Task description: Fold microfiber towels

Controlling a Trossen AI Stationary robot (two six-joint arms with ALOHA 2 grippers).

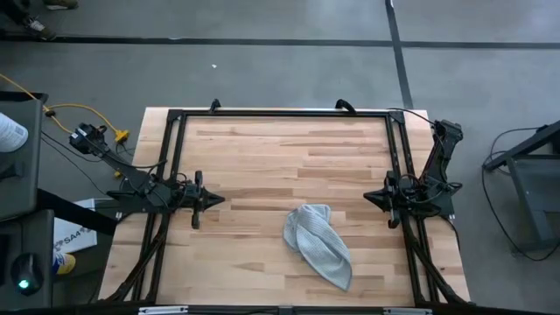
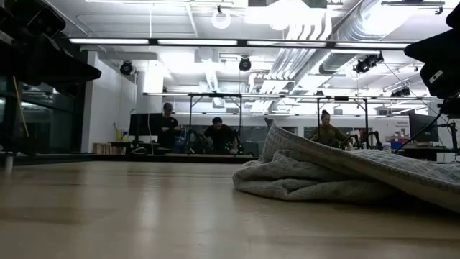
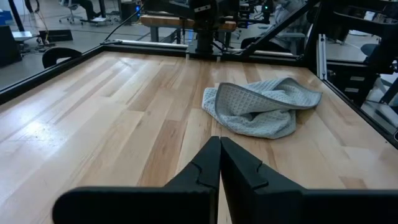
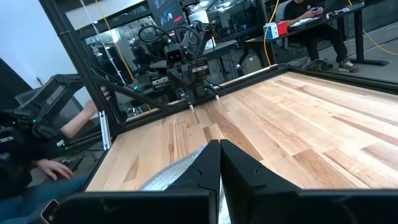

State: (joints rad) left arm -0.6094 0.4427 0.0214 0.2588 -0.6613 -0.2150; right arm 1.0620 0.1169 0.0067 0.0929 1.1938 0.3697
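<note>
The light grey-blue microfiber towel (image 1: 317,245) lies crumpled in a heap on the wooden table, right of centre toward the near edge; it also shows in the left wrist view (image 3: 261,107), the low view (image 2: 338,176) and, partly, the right wrist view (image 4: 177,171). My left gripper (image 1: 214,199) is shut and empty at the table's left side, its fingers (image 3: 219,163) pointing toward the towel. My right gripper (image 1: 367,197) is shut and empty at the right side, above and beside the towel's far end.
A black metal frame (image 1: 280,114) runs round the table's edges. Bare wood lies across the far half and the left part of the table. People sit at desks in the room behind the table (image 2: 215,133).
</note>
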